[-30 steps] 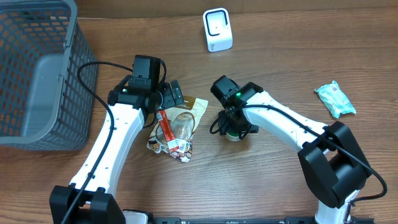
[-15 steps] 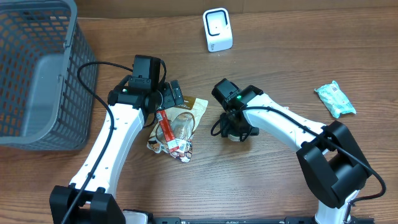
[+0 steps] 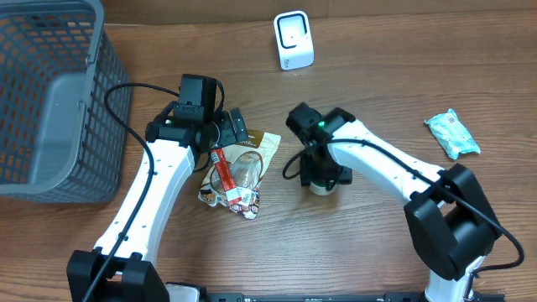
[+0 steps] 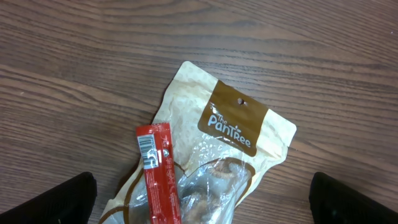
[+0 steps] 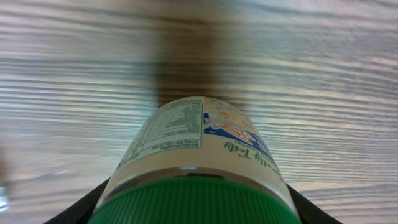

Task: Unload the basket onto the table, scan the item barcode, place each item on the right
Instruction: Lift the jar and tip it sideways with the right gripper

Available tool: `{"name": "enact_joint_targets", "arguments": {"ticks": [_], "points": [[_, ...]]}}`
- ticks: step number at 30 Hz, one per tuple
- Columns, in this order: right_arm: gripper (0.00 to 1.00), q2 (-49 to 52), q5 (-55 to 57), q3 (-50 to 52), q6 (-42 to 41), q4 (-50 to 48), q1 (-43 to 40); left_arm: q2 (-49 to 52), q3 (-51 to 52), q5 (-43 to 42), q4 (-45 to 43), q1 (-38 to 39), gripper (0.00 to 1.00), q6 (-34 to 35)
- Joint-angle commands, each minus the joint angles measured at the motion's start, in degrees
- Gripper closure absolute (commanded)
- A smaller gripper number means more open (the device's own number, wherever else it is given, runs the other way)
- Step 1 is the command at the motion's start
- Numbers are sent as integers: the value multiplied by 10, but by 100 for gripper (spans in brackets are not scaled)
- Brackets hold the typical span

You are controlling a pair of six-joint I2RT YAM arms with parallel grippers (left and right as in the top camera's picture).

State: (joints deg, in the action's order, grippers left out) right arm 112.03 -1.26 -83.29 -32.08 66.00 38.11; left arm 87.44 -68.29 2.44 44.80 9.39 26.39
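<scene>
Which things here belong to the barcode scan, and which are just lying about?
Job, likely: green-capped bottle, white scanner.
Lying about: Pantree snack pouch, red stick packet, teal packet, grey mesh basket.

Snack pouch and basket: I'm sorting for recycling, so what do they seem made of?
Snack pouch: likely matte paper-look film with a clear glossy window showing the food. Basket: probably rigid grey plastic, moulded in an open grid.
</scene>
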Motion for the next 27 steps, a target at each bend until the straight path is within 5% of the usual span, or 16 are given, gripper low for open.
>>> {"name": "enact_joint_targets", "arguments": {"ticks": [1,9,27], "points": [[64,-25,-98,-41,-11,1,-24,-6,-10,7,0,-1,0,-13],[91,-27,-363,-41,-9,34,-109,-6,-10,7,0,-1,0,-13],[90,-27,-531,-41,-10,139,-157,-6,-10,7,0,-1,0,-13]]}}
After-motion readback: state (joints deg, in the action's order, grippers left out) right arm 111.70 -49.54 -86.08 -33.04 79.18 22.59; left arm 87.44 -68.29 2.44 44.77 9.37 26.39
